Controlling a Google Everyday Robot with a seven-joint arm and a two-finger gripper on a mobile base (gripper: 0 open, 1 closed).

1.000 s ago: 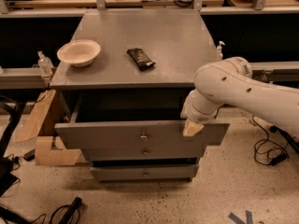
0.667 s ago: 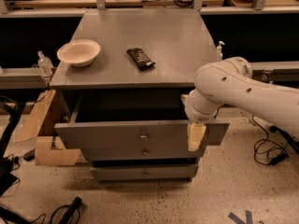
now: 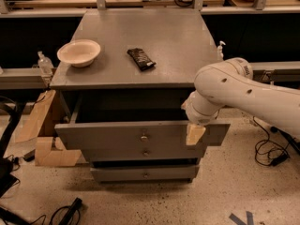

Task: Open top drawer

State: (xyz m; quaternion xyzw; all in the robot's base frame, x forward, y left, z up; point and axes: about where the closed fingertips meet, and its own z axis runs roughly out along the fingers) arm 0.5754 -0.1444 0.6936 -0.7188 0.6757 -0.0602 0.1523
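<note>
hand (image 3: pixel 194 135) at same height over top drawer (image 3: pixel 105 136) front | drawer out | grip hidden, cannot tell

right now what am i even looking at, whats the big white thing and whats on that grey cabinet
The big white thing is a robot arm, reaching in from the right. Its gripper, the tan tip, sits against the right part of the top drawer front. There is only one picture of this moment, taken from in front of the cabinet and looking down on it. The top drawer is pulled out; under it are the middle drawer front and the lowest drawer front. On the cabinet top lie a pale bowl at the left and a dark wrapped bar near the middle. The gripper carries no loose object.
</note>
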